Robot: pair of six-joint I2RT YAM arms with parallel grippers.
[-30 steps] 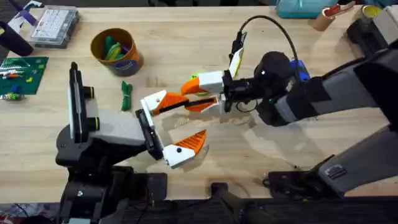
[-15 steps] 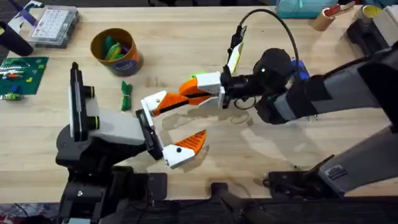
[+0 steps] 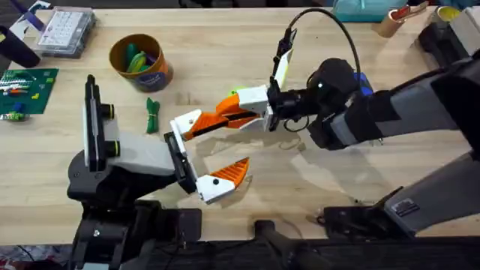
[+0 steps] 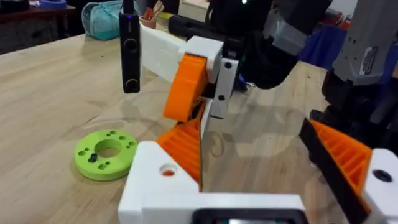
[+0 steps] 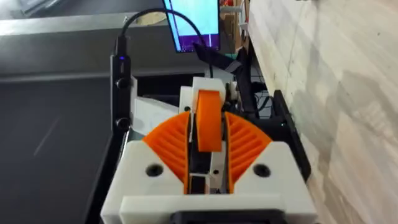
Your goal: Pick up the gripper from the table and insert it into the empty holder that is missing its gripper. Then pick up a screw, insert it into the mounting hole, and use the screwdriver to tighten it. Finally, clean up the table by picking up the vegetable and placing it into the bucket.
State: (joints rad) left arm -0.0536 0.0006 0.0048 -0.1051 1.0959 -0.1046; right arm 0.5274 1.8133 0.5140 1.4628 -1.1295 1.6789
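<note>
Above the table (image 3: 247,45), the right gripper (image 3: 238,114) is clamped on the orange gripper (image 3: 229,112) at the holder (image 3: 184,124) on the left gripper (image 3: 206,154), whose jaws are spread wide. Insertion is in hand (seating looks unfinished); next, push it home, then fetch a screw.

A light wooden desk (image 3: 247,45) with visible grain. Both end effectors are white with ribbed orange pads — the left end effector (image 3: 210,150) and the right end effector (image 3: 234,116). A yellow-orange bucket (image 3: 140,62) with a dark blue band; a dark green vegetable (image 3: 153,115); a light green ring (image 4: 104,152).
</note>
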